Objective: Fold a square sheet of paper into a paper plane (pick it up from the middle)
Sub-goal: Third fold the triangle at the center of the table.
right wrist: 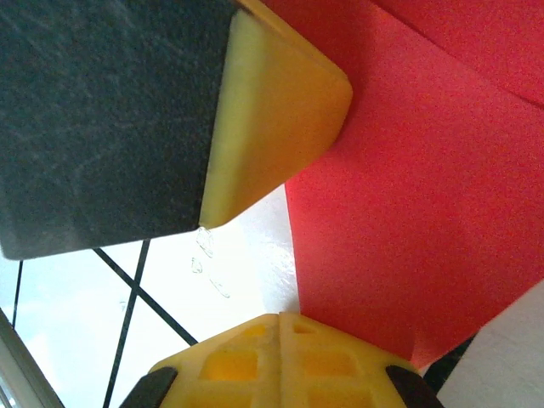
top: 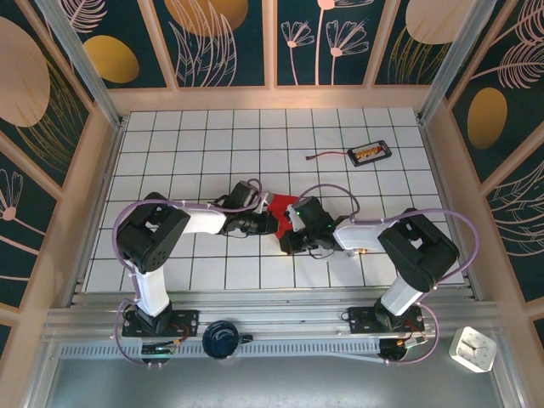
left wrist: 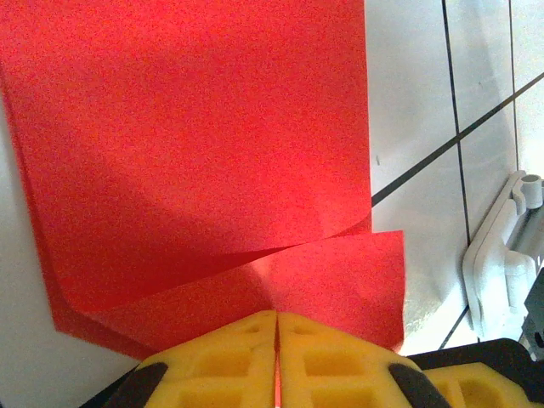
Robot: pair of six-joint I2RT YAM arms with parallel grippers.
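The square sheet of paper is bright red and lies folded at the middle of the white grid table, between the two grippers. In the left wrist view the paper shows two overlapping layers with a curled fold line. My left gripper is slightly open at its near edge, with a thin red strip in the seam between the yellow fingertips. From above, the left gripper sits just left of the right gripper. My right gripper is shut, tips at the edge of the paper; no red shows in its seam.
A small black tray with a cable lies at the back right. A yellow and black finger of the left gripper hangs close over the right wrist camera. Small clear bits lie on the tile. Frame walls surround the table.
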